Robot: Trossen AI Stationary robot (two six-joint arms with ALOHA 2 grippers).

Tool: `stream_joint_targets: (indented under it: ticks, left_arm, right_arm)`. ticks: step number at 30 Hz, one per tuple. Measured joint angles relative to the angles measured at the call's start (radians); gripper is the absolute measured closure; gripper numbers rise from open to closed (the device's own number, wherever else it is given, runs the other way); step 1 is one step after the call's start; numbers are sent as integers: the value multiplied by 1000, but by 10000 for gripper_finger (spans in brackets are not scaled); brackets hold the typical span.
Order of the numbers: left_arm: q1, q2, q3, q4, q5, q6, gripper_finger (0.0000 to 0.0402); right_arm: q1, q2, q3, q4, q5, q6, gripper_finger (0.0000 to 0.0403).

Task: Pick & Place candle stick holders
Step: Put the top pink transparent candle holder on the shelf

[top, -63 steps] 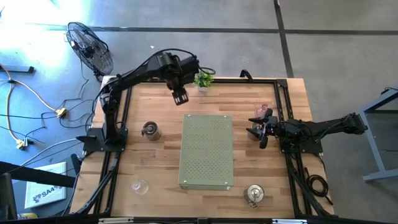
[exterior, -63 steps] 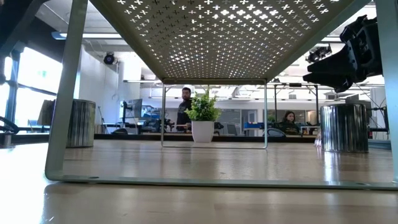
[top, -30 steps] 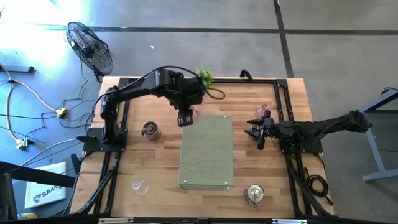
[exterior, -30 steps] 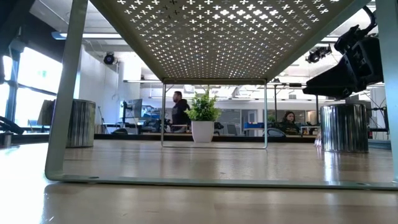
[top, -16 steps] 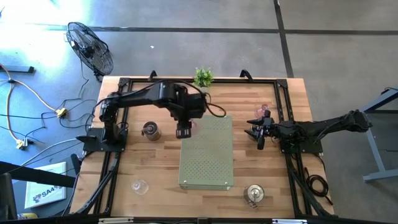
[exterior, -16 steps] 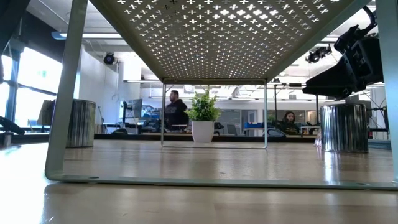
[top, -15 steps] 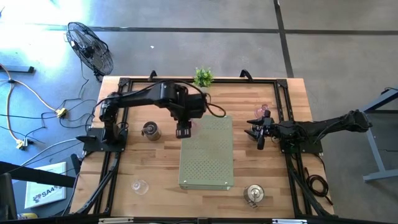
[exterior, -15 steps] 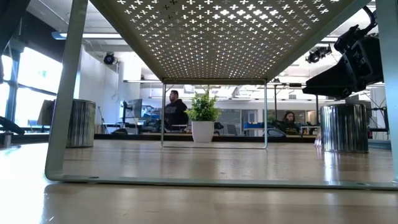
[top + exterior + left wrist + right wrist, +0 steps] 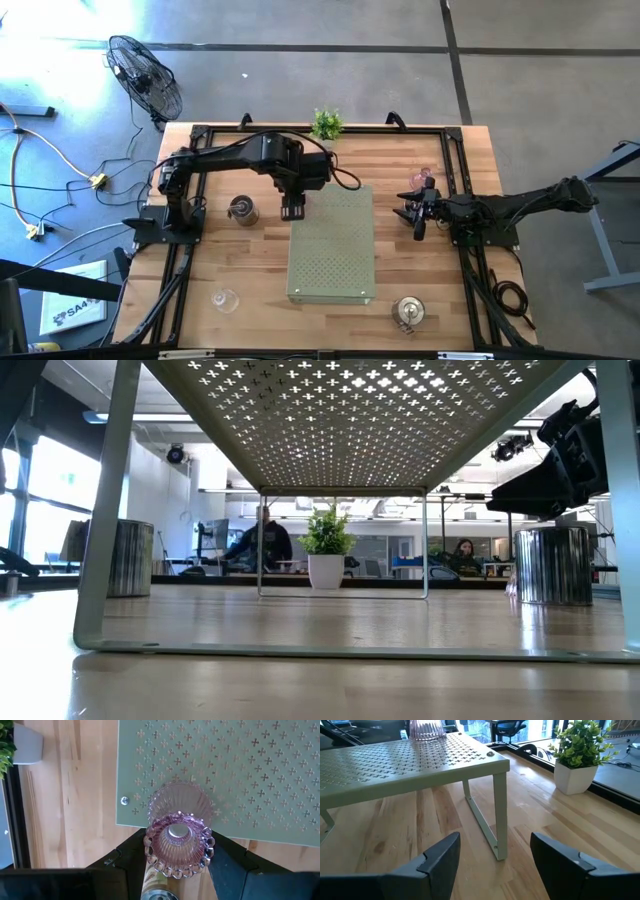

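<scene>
Wooden table [image 9: 250, 270] carries a pale green perforated shelf [image 9: 332, 243] at its centre. Left gripper [image 9: 292, 208] sits at the shelf's far left corner, fingers closed on a pink ribbed glass holder [image 9: 178, 837]; holder's base rests at the corner, beside a screw. Right gripper [image 9: 417, 213] waits right of the shelf, jaws apart and empty. Metal holders stand at [image 9: 241, 209] and [image 9: 408, 311]; a clear holder [image 9: 224, 299] sits near left.

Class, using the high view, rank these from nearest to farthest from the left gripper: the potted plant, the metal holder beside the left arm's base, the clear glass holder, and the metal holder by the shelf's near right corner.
From the left gripper:
1. Metal holder, just to its left.
2. Potted plant, at the far edge.
3. Clear glass holder, near left.
4. Second metal holder, near right.
</scene>
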Motion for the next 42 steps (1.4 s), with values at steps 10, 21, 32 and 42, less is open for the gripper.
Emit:
stream_joint_targets:
  ticks: [10,21,32,42]
  left_arm:
    - [0,2,-2,56,46,23,237]
    - [0,4,-2,88,80,49,237]
    - [0,12,-9,90,91,45,195]
    - [0,8,-5,118,78,48,183]
  right_arm:
    - [0,0,0,0,0,0,167]
    - [0,0,0,0,0,0,167]
    - [0,0,0,0,0,0,167]
    - [0,0,0,-9,-1,0,167]
